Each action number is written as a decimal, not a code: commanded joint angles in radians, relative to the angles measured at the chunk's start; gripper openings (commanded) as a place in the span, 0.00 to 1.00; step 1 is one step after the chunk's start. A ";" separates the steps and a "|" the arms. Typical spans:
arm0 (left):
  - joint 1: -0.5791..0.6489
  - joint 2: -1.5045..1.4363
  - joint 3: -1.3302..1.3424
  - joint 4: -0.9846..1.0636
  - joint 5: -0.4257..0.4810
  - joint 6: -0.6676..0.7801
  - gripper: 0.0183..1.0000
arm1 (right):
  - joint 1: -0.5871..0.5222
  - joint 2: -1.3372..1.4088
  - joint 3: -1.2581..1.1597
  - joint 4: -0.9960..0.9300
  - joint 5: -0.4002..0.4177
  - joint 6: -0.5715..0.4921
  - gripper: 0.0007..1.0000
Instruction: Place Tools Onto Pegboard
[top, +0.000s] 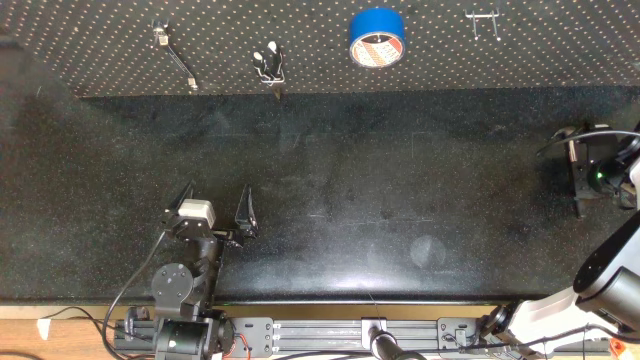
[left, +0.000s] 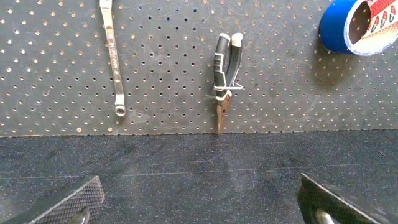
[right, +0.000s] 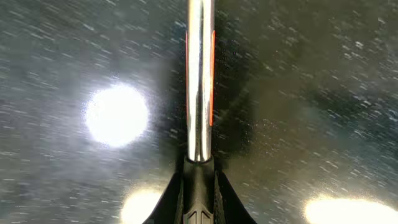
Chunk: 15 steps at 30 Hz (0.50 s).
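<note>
Pegboard (top: 100, 50), perforated, stands along the tabletop's (top: 400, 180) back edge. It carries a slim steel wrench (left: 114, 56), black-and-white-handled pliers (left: 225, 68), a blue tape roll (top: 377, 38) and a bare wire hook (top: 483, 22). The left gripper (top: 215, 204) sits left of centre, jaws spread wide with nothing between them, and the dark speckled surface lies open ahead. At the right edge, the right gripper (right: 199, 186) clamps a chrome-shafted tool (right: 199, 81).

The left arm (top: 185, 270) stands folded at 7 o'clock. The left gripper (top: 215, 207) faces 12 o'clock, fingers wide apart. The right arm (top: 610, 280) reaches to 3 o'clock. The right gripper (right: 199, 180) is clamped on the black grip of a chrome-shafted tool.
</note>
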 joint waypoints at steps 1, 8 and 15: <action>0.002 -0.007 -0.002 -0.006 0.011 0.013 1.00 | 0.007 -0.091 -0.002 0.000 -0.306 0.016 0.07; 0.002 -0.007 -0.002 -0.006 0.011 0.013 1.00 | 0.041 -0.462 -0.002 -0.017 -0.417 0.158 0.07; 0.002 -0.007 -0.002 -0.006 0.011 0.013 1.00 | 0.238 -0.594 -0.002 0.135 -0.476 0.378 0.07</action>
